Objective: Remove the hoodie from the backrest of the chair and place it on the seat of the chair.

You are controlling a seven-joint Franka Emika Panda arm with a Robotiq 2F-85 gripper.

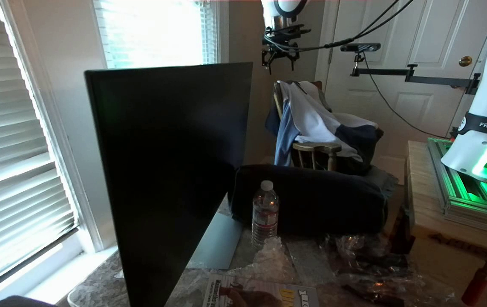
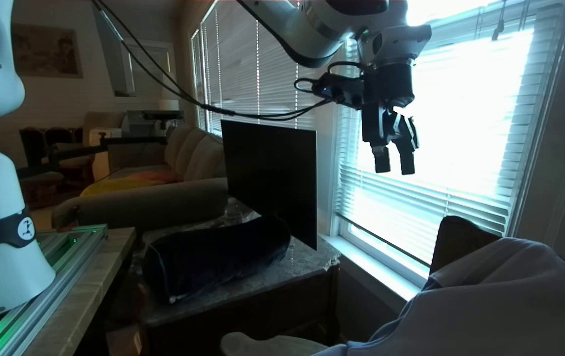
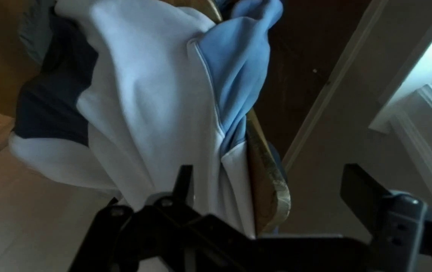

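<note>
Gripper (image 3: 270,184) spread wide, hoodie (image 3: 163,94) over chair (image 1: 318,147), bottle (image 1: 265,215) on mottled tabletop (image 1: 98,281), bright window (image 1: 154,34)

In an exterior view the window (image 2: 470,109) glares white behind your pincer (image 2: 394,165); your wrist view is mostly dim.

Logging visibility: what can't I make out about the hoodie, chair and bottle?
The hoodie: partly cut off by the right and bottom edges in an exterior view.
The seat: hidden by the hoodie in the wrist view.
Legs of the chair: hidden by the dark cushion in an exterior view.
Any wording on the bottle: too small in an exterior view.
</note>
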